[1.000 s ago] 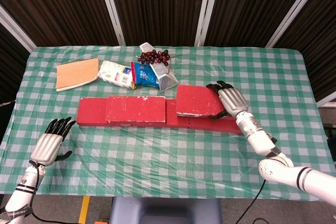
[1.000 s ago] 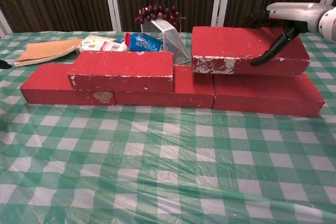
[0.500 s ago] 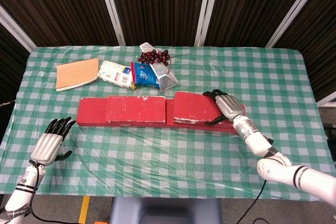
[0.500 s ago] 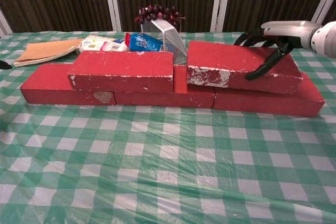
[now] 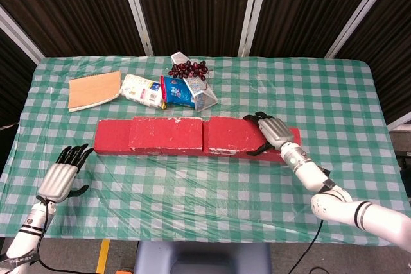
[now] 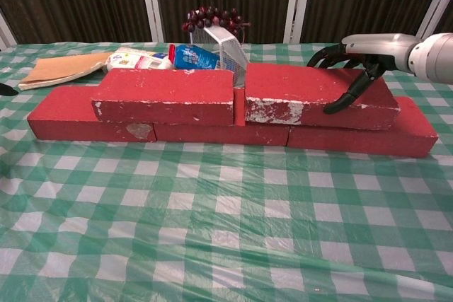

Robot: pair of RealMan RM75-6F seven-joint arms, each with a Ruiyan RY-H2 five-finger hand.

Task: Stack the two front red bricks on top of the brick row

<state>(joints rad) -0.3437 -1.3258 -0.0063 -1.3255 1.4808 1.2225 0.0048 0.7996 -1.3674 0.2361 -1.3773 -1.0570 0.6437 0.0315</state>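
Note:
A row of red bricks (image 6: 212,133) lies across the table's middle. Two more red bricks sit on top of it. The left upper brick (image 5: 166,134) (image 6: 166,95) lies flat. The right upper brick (image 5: 231,136) (image 6: 304,94) lies slightly tilted beside it with a narrow gap between them. My right hand (image 5: 270,131) (image 6: 357,54) grips the right end of this brick, fingers over its far edge and thumb on its front face. My left hand (image 5: 64,174) hovers open over the front left of the table, holding nothing.
Behind the bricks lie a tan notebook (image 5: 95,90), a white snack bag (image 5: 144,89), a blue packet (image 5: 176,90) and a tipped wire basket (image 6: 228,46) with dark grapes (image 5: 188,68). The green checked cloth (image 5: 192,190) covers the table in front.
My right hand has lowered the right upper brick from a raised hold onto the row and shifted it left, up close to the other upper brick. The left hand has stayed still.

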